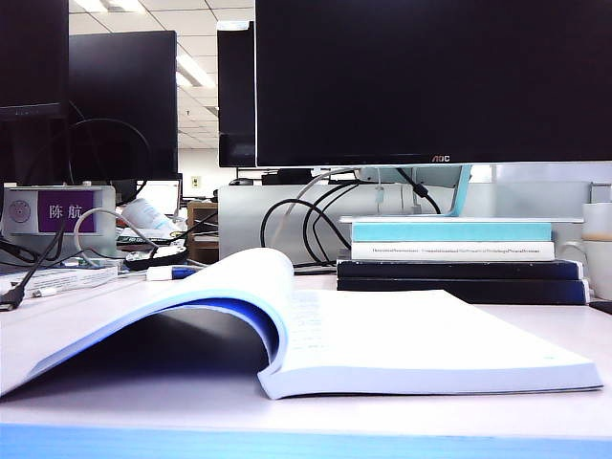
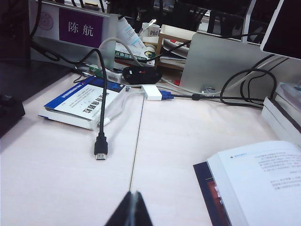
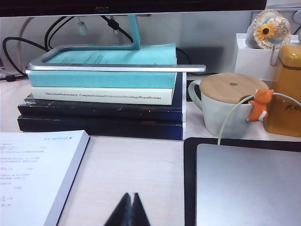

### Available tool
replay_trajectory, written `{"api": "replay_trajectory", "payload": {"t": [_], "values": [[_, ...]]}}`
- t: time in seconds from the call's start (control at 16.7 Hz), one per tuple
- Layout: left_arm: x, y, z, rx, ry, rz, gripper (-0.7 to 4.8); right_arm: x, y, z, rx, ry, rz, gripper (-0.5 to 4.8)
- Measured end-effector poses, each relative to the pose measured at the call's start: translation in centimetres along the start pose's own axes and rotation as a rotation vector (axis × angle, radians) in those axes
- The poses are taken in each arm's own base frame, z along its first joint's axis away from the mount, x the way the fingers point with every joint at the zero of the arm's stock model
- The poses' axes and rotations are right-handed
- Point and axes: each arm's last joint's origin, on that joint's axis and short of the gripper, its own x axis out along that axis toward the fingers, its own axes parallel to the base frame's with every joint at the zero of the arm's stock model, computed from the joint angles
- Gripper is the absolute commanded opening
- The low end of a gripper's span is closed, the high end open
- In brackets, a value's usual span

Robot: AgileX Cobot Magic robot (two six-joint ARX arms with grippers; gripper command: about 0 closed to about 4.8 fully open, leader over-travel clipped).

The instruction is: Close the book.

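Observation:
The book [image 1: 402,339] lies open on the white desk, its left half arched up in a curve and its right pages flat. In the left wrist view the book [image 2: 263,181] shows white printed pages over a dark blue cover edge. The right wrist view catches the book's [image 3: 33,174] right-hand page. My left gripper [image 2: 133,194] is shut and empty, hovering over bare desk to the left of the book. My right gripper [image 3: 130,195] is shut too, holding nothing, over the desk strip between the book and a mat. Neither gripper appears in the exterior view.
A stack of teal, white and dark navy books [image 1: 459,256] stands behind the open book under a monitor [image 1: 430,81]. A lidded mug [image 3: 225,106] and a grey pad on a black mat [image 3: 247,181] lie to the right. A black cable plug [image 2: 100,151] and a blue-white booklet [image 2: 84,101] lie to the left.

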Motion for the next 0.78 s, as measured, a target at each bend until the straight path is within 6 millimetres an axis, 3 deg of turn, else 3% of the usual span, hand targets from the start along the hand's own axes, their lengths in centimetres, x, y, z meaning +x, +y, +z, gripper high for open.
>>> {"api": "replay_trajectory", "payload": {"t": [0.48,0.66,0.78], "values": [[0.0,-0.1,0.1,-0.013,-0.006,-0.017,-0.05,0.0,0.0,0.0,0.037,0.001,0.000,-0.02],[-0.4,-0.7,2.3,-0.036,-0.047,-0.098,-0.05,-0.1,0.0,0.8,0.103,-0.049,0.005,-0.02],[-0.9,-1.2,5.3,-0.037,-0.104,-0.110,-0.05,-0.7,0.0,2.9,0.162,-0.126,-0.009,-0.03]]}}
